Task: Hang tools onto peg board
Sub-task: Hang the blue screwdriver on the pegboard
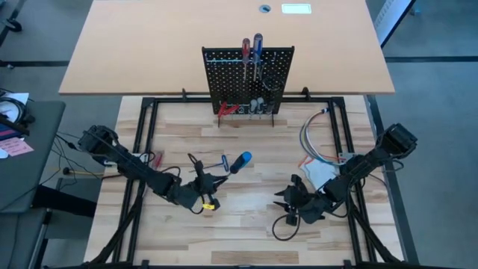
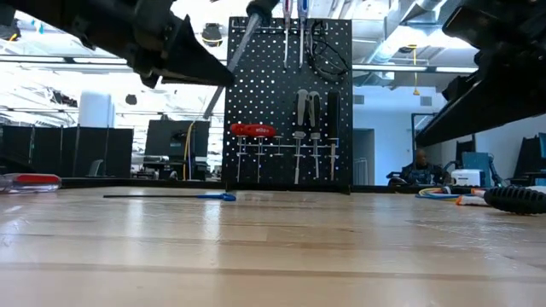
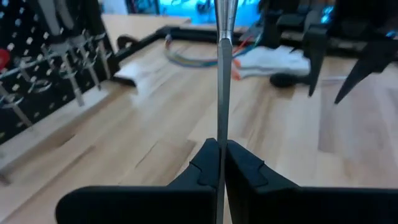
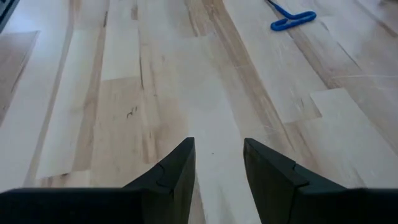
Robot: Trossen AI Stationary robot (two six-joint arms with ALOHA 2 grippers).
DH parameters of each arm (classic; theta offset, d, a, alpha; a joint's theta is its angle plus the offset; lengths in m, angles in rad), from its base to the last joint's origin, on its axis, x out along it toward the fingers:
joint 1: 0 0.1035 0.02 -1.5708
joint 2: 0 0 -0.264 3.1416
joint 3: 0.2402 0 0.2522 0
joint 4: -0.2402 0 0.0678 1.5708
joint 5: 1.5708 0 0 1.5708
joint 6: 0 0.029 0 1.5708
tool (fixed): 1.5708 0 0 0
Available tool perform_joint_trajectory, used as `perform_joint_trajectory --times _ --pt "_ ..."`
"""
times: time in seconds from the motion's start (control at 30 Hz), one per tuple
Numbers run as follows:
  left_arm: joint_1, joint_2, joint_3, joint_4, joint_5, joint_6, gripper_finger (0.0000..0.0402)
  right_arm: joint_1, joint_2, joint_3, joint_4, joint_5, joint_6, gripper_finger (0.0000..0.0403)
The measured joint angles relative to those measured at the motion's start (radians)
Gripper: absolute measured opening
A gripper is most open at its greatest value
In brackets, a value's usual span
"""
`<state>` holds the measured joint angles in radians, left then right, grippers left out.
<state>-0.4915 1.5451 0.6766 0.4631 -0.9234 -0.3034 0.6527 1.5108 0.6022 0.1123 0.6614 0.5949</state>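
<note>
Near the counter's middle, my left pincer (image 1: pixel 203 184) clamps the blue-handled screwdriver (image 1: pixel 240 161) by its thin steel shaft, short of the peg board (image 1: pixel 249 78) at the far edge. It looks light and stiff, but the shaft is slick and the handle outweighs it, so gripping nearer the handle would steady it. My right pincer (image 4: pixel 217 163) hangs open and empty.

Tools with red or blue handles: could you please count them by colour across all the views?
Red: 3 (red screwdriver atop the peg board, red pliers low on it, red-handled tool on the table)
Blue: 3 (blue screwdriver atop the board, held blue screwdriver in the left gripper jaws, blue T-handle tool on the table)
Total: 6
</note>
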Motion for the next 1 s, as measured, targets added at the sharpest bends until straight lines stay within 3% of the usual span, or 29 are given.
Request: perform_joint_trajectory --times 0.33,0.47,0.63,0.73,0.87,1.0 --pt "0.046 -0.007 -0.043 0.337 -0.031 0.252 0.0000 0.003 0.000 0.000 0.000 0.015 0.009 0.0143" --pt "0.156 -0.066 -0.043 0.393 0.007 0.356 0.0000 0.002 0.000 0.000 0.000 0.015 0.010 0.0143" --pt "0.365 -0.213 -0.036 0.403 0.154 0.413 0.0000 0.002 0.000 0.000 0.000 0.015 0.010 0.0143" --pt "0.493 -0.296 0.006 0.359 0.233 0.435 0.0000 0.002 0.000 0.000 -0.001 0.015 0.009 0.0143" --pt "0.658 -0.356 0.147 0.110 0.343 0.410 0.0000 0.002 0.000 -0.001 -0.003 0.018 0.007 0.0143" --pt "0.774 -0.335 0.298 -0.101 0.390 0.378 0.0000 0.002 0.000 -0.001 -0.006 0.019 0.007 0.0143"
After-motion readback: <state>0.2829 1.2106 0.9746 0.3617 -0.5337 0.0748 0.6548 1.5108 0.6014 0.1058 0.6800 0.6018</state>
